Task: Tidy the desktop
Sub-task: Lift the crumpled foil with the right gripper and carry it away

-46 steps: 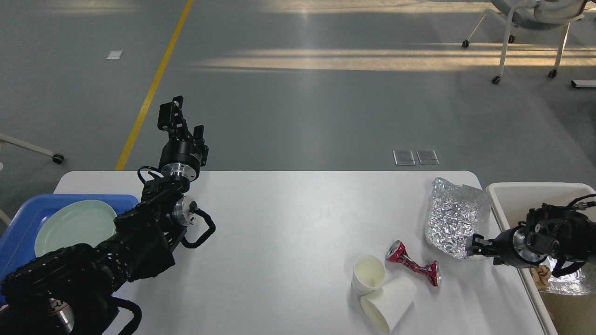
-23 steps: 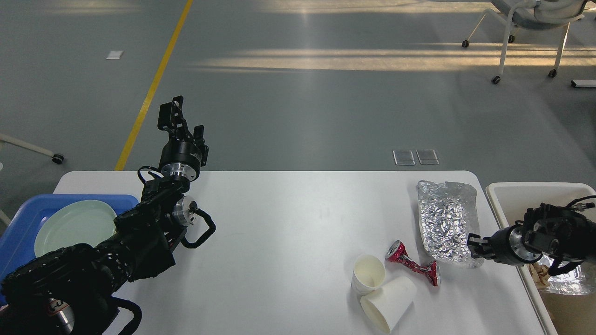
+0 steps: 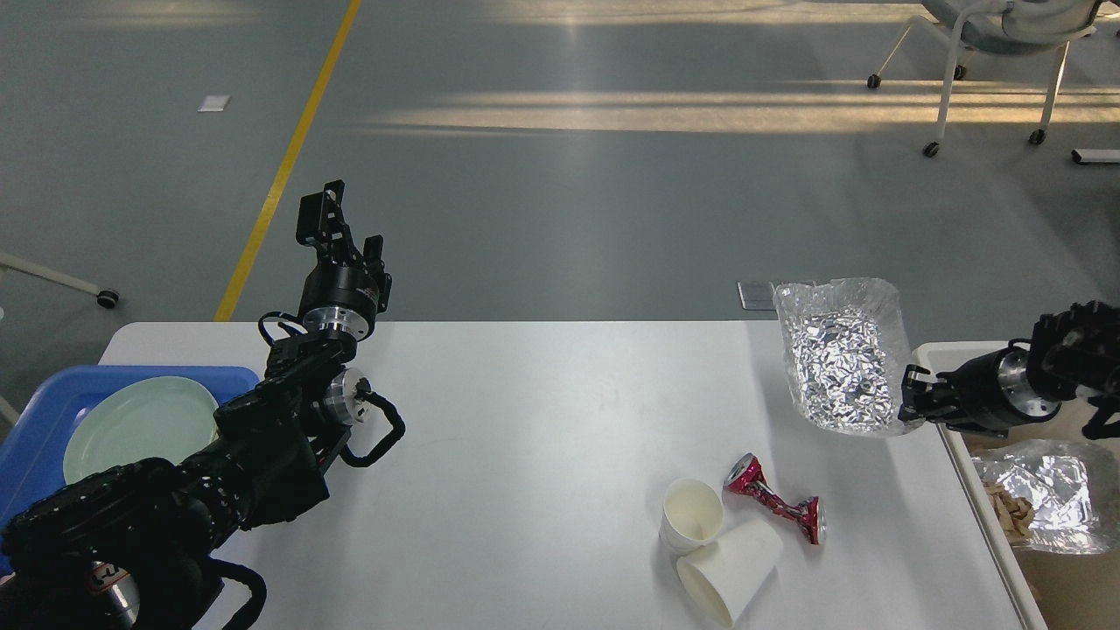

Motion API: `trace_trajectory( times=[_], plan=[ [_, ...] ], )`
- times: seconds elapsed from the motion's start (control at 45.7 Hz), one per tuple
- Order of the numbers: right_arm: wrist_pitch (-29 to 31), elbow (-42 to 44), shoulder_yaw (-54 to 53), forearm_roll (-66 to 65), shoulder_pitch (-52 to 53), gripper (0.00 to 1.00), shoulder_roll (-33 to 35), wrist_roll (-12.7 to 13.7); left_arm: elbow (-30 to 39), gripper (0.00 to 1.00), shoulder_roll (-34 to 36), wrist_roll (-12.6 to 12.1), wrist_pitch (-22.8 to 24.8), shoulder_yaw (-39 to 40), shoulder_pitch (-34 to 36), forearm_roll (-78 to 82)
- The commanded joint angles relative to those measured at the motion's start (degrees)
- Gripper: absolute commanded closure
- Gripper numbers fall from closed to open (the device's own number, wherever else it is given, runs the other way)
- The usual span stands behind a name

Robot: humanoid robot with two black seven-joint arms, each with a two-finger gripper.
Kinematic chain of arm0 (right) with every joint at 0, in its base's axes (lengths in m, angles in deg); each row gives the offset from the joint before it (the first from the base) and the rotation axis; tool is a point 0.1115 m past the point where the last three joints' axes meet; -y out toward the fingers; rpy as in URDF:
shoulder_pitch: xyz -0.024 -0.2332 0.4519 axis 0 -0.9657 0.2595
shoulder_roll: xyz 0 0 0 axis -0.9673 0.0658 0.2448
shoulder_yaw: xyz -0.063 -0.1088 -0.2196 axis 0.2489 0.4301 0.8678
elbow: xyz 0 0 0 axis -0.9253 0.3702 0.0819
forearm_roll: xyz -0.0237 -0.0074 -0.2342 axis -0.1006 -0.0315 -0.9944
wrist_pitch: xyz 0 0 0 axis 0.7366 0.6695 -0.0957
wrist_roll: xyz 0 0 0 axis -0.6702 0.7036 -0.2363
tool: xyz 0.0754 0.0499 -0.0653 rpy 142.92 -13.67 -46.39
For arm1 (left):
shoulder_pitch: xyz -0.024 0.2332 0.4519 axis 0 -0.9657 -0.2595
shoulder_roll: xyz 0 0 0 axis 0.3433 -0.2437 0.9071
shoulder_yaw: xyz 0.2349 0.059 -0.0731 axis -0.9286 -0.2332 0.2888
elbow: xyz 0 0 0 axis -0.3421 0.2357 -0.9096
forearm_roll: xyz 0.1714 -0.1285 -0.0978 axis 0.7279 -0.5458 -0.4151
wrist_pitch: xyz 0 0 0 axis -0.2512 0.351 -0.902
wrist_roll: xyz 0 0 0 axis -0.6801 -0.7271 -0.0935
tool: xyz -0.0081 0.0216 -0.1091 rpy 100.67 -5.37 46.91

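The white desktop (image 3: 542, 437) fills the lower part of the head view. My right gripper (image 3: 910, 401) is shut on the lower right corner of a crinkled silver foil bag (image 3: 838, 359) and holds it up above the desktop's right end. A crushed red can (image 3: 777, 503) and two white paper cups, one upright (image 3: 691, 516) and one on its side (image 3: 731, 573), lie near the front right. My left gripper (image 3: 331, 219) is open and empty, raised above the desktop's far left edge.
A blue tray (image 3: 39, 429) with a pale green plate (image 3: 140, 424) sits at the left edge. A cream-white bin (image 3: 962, 359) stands past the right edge and holds another foil bag (image 3: 1046, 494). A wheeled chair (image 3: 997, 52) stands far back on the floor.
My right gripper has lifted the foil bag off the desktop and moved up and slightly right with it. The left arm has not moved.
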Motion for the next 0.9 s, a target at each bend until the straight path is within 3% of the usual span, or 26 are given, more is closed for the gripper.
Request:
trace_trajectory(
  times=[0.0,0.219,0.635,0.876],
  plan=[
    [7.98,-5.59,-0.19,0.08,10.40,0.99,4.61,0.00,0.00,0.02,0.01,0.00,0.00,0.00,-0.03,0.00],
    [21.86,-13.67,-0.89,0.60,29.39,1.00,10.67,0.35,0.00,0.02,0.01,0.00,0.00,0.00,-0.03,0.00],
    [21.86,-18.25,-0.80,0.60,58.57,1.00,17.18,0.88,0.00,0.02,0.01,0.00,0.00,0.00,-0.03,0.00],
    [21.86,-18.95,-1.07,0.60,64.65,1.00,17.27,0.88,0.00,0.02,0.01,0.00,0.00,0.00,-0.03,0.00]
  ],
)
